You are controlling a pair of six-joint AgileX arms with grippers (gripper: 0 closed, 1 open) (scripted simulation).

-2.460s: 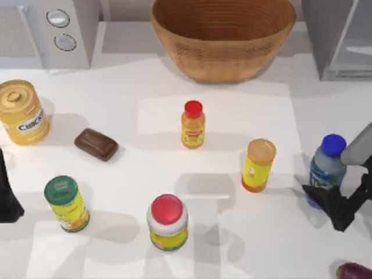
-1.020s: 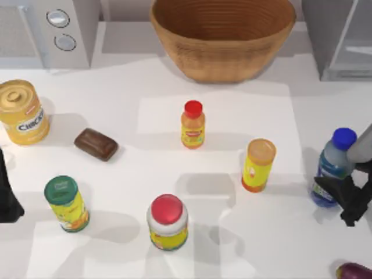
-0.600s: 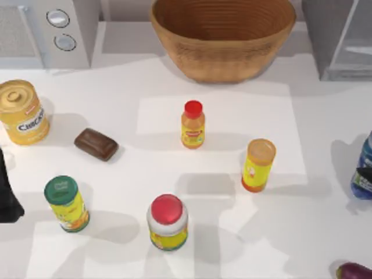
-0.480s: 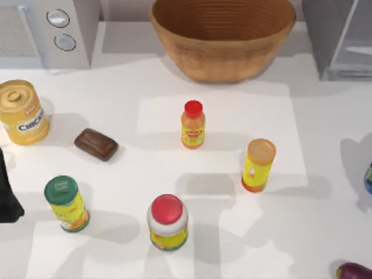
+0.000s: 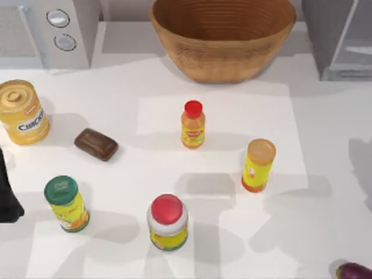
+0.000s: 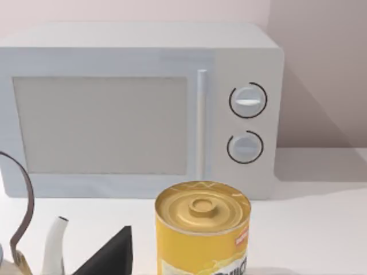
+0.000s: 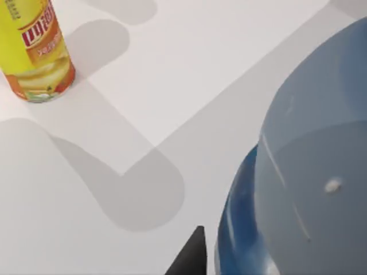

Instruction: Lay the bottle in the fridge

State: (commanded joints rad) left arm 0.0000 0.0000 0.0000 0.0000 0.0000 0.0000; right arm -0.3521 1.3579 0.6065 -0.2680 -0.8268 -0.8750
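Right wrist view: bottle (image 7: 304, 189) looms huge right against camera, base toward lens, long axis running away from wrist — looks carried above table (image 7: 172, 86). One dark fingertip (image 7: 189, 258) touching its side; likely pinching bottle, full grip cannot tell. Yellow can (image 7: 35, 51) below. Fridge (image 5: 343, 38) far right corner, right arm nearer. Left arm parked by yellow tin (image 6: 202, 229), microwave (image 6: 137, 109).

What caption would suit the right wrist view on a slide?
Right hand's dark fingertip beside the bottle, raised above the white table, yellow can standing beyond.
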